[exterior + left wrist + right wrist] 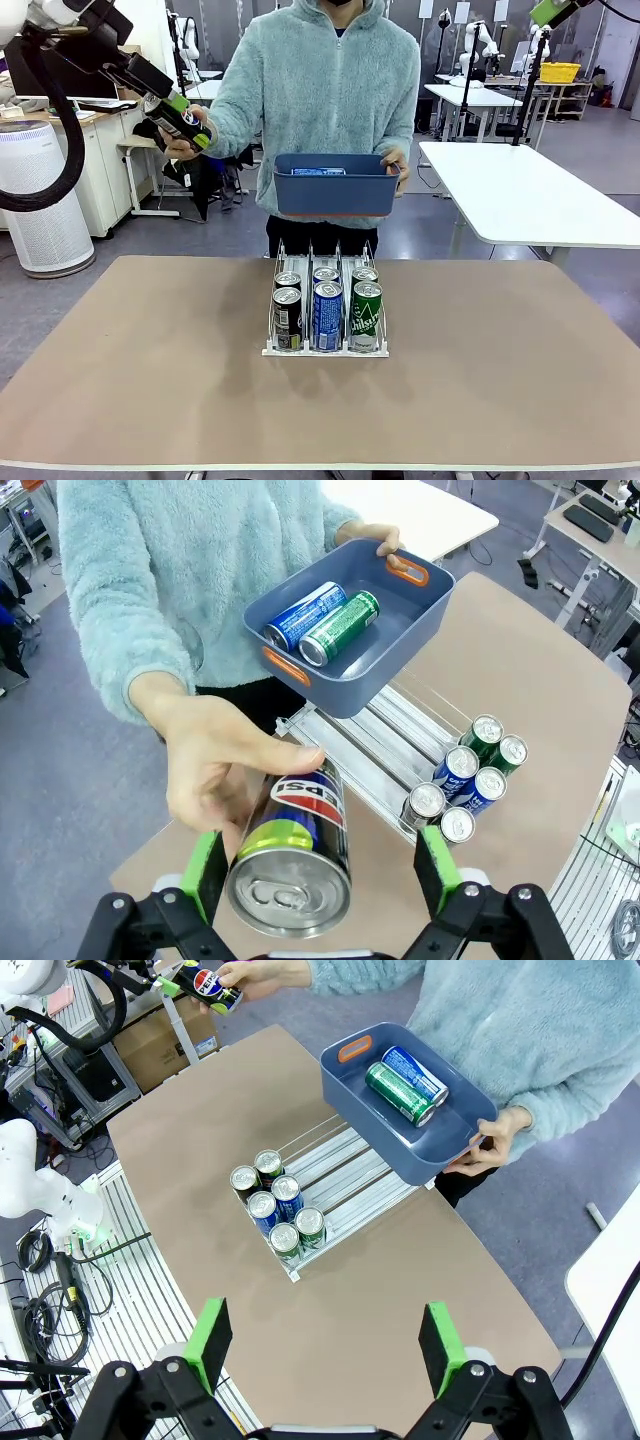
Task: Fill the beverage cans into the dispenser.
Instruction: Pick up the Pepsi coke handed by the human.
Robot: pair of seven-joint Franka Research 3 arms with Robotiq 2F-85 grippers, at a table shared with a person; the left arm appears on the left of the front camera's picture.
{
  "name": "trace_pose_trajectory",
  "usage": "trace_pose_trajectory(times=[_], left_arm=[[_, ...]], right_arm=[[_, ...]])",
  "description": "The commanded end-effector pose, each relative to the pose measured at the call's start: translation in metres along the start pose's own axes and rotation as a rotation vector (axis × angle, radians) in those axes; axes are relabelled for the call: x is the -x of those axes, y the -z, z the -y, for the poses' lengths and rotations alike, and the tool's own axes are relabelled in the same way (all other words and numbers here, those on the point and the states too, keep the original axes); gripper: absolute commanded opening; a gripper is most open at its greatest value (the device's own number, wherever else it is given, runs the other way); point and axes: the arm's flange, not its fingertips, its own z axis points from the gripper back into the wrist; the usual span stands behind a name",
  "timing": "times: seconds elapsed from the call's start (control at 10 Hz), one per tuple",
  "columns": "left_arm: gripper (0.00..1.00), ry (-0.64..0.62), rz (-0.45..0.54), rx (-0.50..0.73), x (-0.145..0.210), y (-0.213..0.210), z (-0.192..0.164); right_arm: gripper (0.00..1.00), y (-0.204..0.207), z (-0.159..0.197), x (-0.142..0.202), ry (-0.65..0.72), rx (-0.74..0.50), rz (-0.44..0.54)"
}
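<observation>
Left wrist view: black can [290, 855] lies between the spread left fingers [205, 872].

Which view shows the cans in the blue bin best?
The left wrist view: a blue can and a green can lie large in the bin. The right wrist view shows both, smaller. In front, its wall hides most.

Tan table [130, 380]: white dispenser [325, 351] mid-table, back end seemingly at far edge.
</observation>
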Motion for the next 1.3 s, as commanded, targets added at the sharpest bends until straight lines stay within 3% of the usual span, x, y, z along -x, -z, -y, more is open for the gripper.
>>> trace_pose_trajectory(times=[0.0,1.2], left_arm=[[1.0,-0.02,-0.003,0.017,0.009,-0.001,-0.002],[1.0,-0.014,-0.05,0.021,0.016,0.022,-0.011]], right_arm=[[1.0,0.0,-0.002,0.0,0.008,-0.008,0.0],[1.0,0.0,-0.002,0.0,0.008,-0.008,0.0]])
